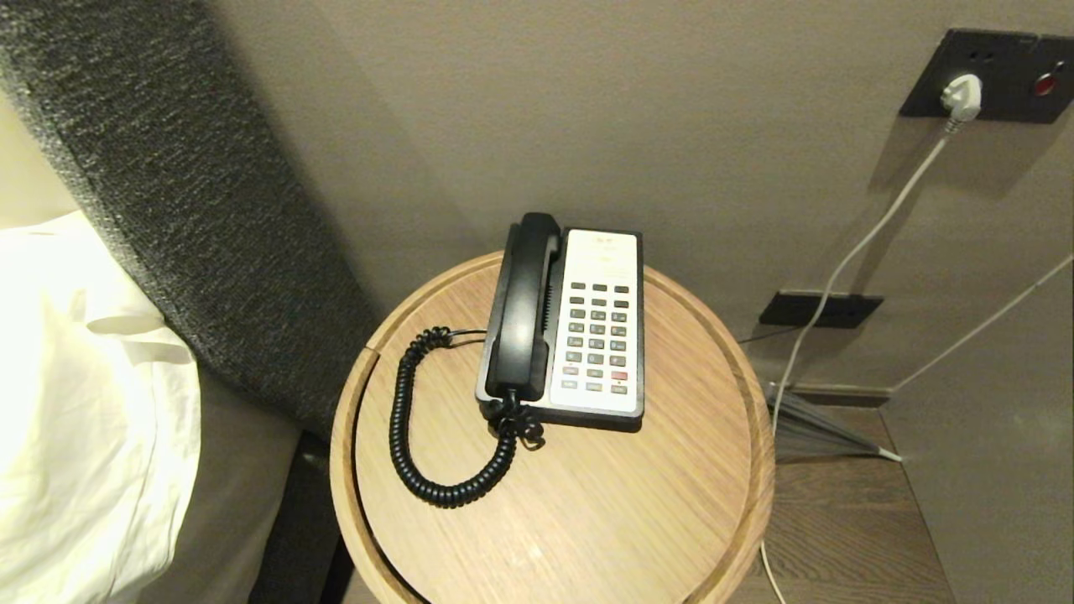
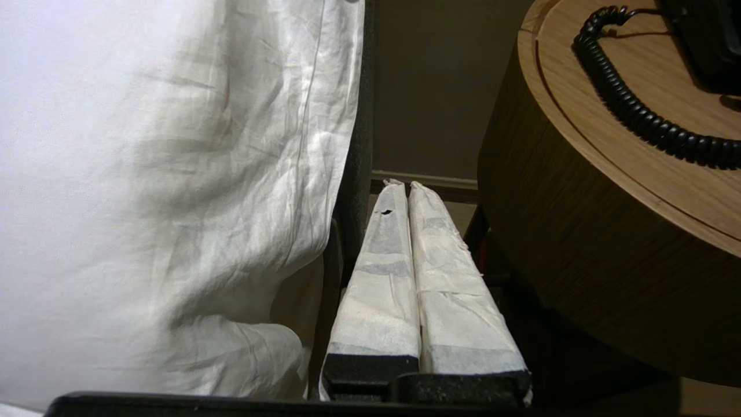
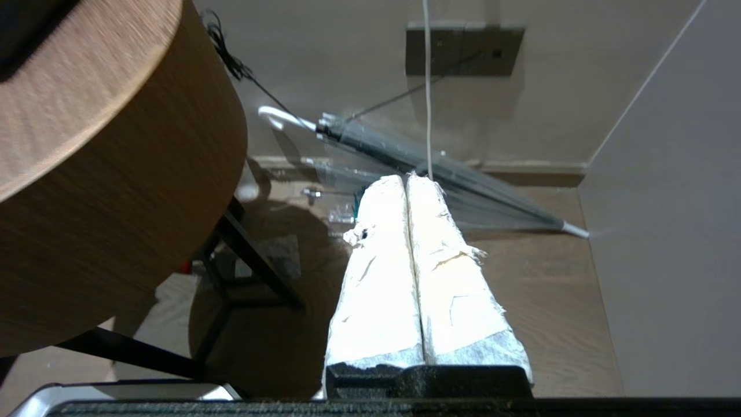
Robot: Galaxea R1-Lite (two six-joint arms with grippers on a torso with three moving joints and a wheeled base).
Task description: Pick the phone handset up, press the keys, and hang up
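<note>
**Handset cradled, both grippers parked low and clenched on nothing**

Handset [image 1: 523, 309] lying in its cradle along the left side of the base [image 1: 597, 335], earpiece toward the wall, mouthpiece toward the robot; seated flat, so not yet lifted; keypad [image 1: 597, 337] uncovered beside it, open to a press from above. Cord [image 1: 428, 419] looping out from the mouthpiece end over the left of the table [image 1: 587, 503] and back toward the base; likely to drag and tug on any lift, and lying across the leftward approach.

Left gripper [image 2: 400, 186] hanging below the tabletop, in the gap between the bedding [image 2: 162, 174] and the table's side; taped fingers pressed together, grasping nothing. Right gripper [image 3: 408, 180] likewise low on the table's other side, fingers clenched, empty, pointing toward the floor. Neither seen from the head view; both well apart from the handset.

Around: padded headboard [image 1: 185, 193] close on the left, leaving a narrow slot there; umbrella [image 3: 428, 168] on the floor by the wall; white cable [image 1: 847, 260] hanging from a socket [image 1: 982, 75] on the right. Table rim standing between each gripper and the phone; probably a rise first, then a reach over.
</note>
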